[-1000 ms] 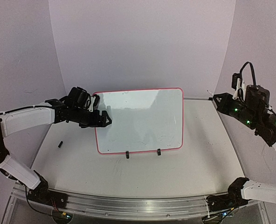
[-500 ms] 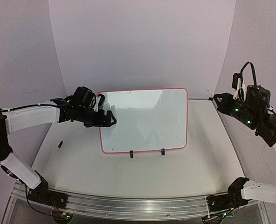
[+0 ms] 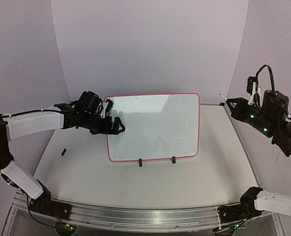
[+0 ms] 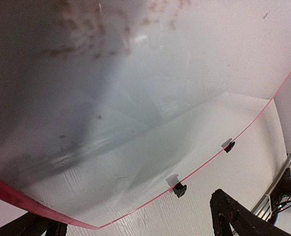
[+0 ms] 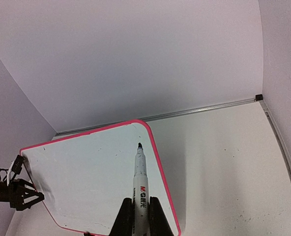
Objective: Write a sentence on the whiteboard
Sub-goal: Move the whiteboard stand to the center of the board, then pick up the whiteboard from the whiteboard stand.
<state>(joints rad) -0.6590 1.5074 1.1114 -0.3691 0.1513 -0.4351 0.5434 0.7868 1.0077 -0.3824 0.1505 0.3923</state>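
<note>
The whiteboard (image 3: 158, 129) stands on its two black clip feet (image 3: 140, 162) mid-table, pink rim all round. No sentence shows on its face, only faint smudges. My left gripper (image 3: 117, 126) is open at the board's left edge. In the left wrist view the board (image 4: 135, 98) fills the frame, and its lower rim runs between the wide-apart fingers (image 4: 229, 216). My right gripper (image 3: 232, 104) hangs high at the right, shut on a white marker (image 5: 141, 179). The uncapped tip of the marker (image 3: 221, 97) points toward the board without touching it.
A small black cap (image 3: 63, 152) lies on the table left of the board. A metal rail (image 3: 212, 103) runs along the table's back edge behind the board. Flat pale walls close off the rear and sides.
The whiteboard has slid to the right, with my left gripper following against its left edge. My right arm has shifted slightly with the marker still in its grip.
</note>
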